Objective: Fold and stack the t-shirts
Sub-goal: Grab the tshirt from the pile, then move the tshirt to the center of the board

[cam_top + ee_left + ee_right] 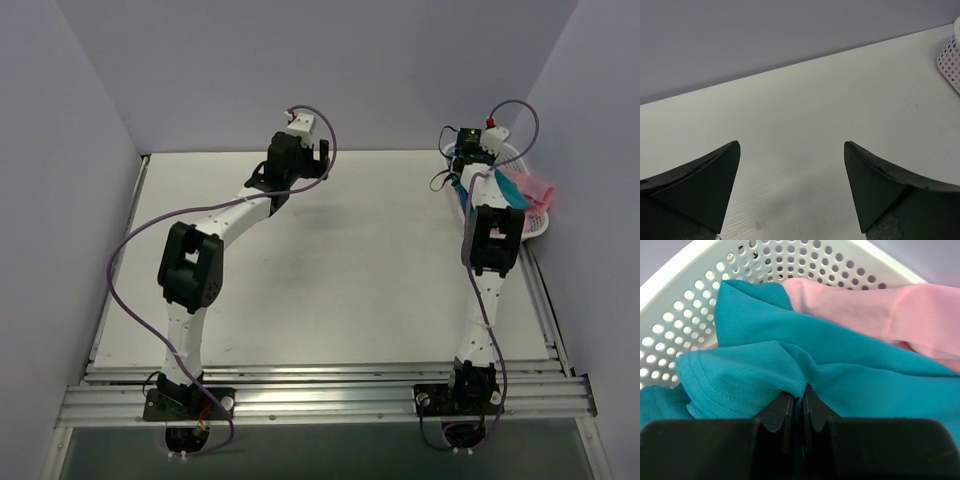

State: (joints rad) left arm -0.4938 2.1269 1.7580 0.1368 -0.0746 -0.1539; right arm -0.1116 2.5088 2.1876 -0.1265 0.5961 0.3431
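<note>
Both arms are built alike: the left arm (pixel 235 215) and the right arm (pixel 480 320) have glossy white links joined by blocky black joint housings, each rising from a black base plate (pixel 183 402). A thin purple cable (pixel 122 262) trails along each arm. The right wrist module (pixel 470 140) shows a green light and a red cap. The left hand (pixel 792 147) has matte black, wedge-shaped fingers (pixel 700 190) with scuffed edges; the right hand (pixel 796 399) has black fingers too
</note>
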